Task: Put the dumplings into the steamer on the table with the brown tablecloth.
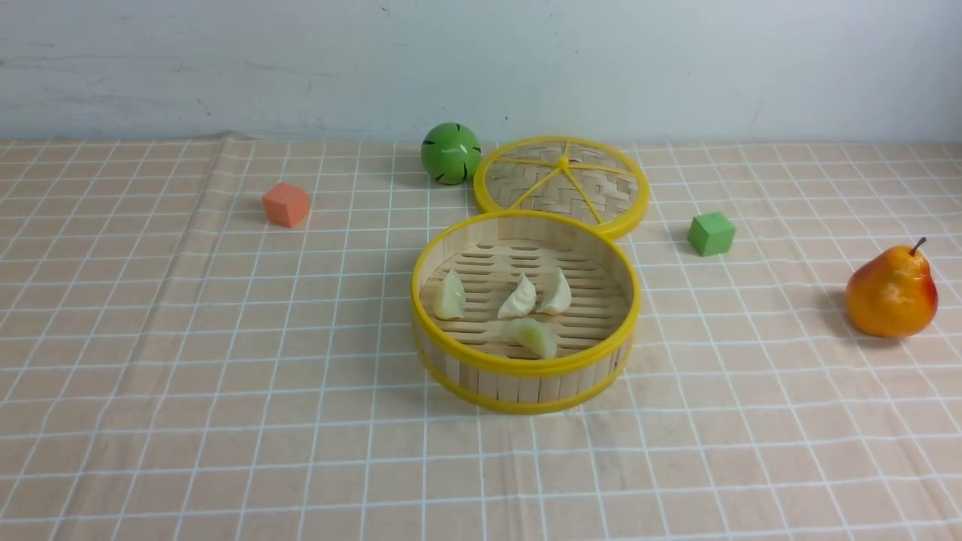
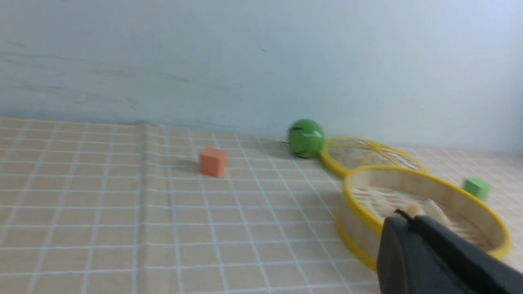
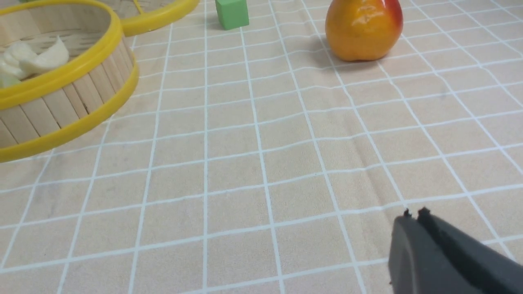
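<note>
Neither arm is seen in the front view. In the right wrist view, the right gripper (image 3: pixel 413 213) is held low over bare cloth (image 3: pixel 261 171), tips pressed together — closed, nothing between them. In the left wrist view, the left gripper (image 2: pixel 402 215) is likewise closed and empty, its tips seen in front of the steamer's near rim; contact cannot be told.

The steamer (image 1: pixel 526 368) is set mid-table, upright, open side up. All four dumplings are lying inside on the slats:
- greenish dumpling (image 1: pixel 533 336), nearest the front rim, on its side, long axis running left–right;
- greenish dumpling (image 1: pixel 449 295), at the left, standing with its point up;
- two white dumplings (image 1: pixel 518 299) (image 1: pixel 556 292), at the centre, just beside each other, points up.

Farther back, the lid (image 1: pixel 561 184) is lying flat, touching the steamer's far rim. A green ball (image 1: pixel 450 152) is just left of the lid. An orange cube (image 1: pixel 285 204), a green cube (image 1: pixel 711 234) and a pear (image 1: pixel 891 293) are well apart on the cloth.
</note>
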